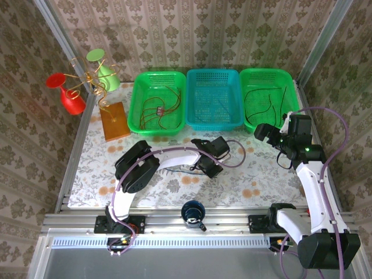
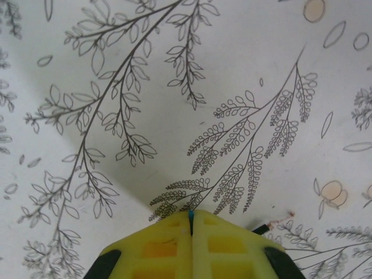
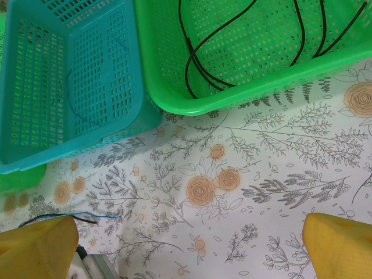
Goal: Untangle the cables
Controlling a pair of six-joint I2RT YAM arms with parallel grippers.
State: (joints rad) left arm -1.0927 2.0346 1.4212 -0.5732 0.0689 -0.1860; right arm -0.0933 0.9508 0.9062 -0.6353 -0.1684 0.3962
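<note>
My left gripper (image 1: 207,160) is low over the middle of the floral table, and its yellow fingers (image 2: 157,247) are shut on a thin blue cable (image 2: 190,215) that shows as a sliver between the tips. A black cable end (image 2: 263,228) with bare copper strands lies just to its right. In the right wrist view the blue cable (image 3: 106,217) and a black cable (image 3: 53,215) lie on the cloth at the lower left. My right gripper (image 1: 268,135) hovers open in front of the right green basket (image 1: 293,99), which holds black cables (image 3: 197,64). Red cables (image 1: 160,110) lie in the left green basket (image 1: 135,99).
A blue basket (image 1: 192,93) stands between the two green ones along the back edge. A gold wire stand (image 1: 93,81) with red and green cups sits on a wooden base at the back left. A dark blue cup (image 1: 192,212) stands at the near edge.
</note>
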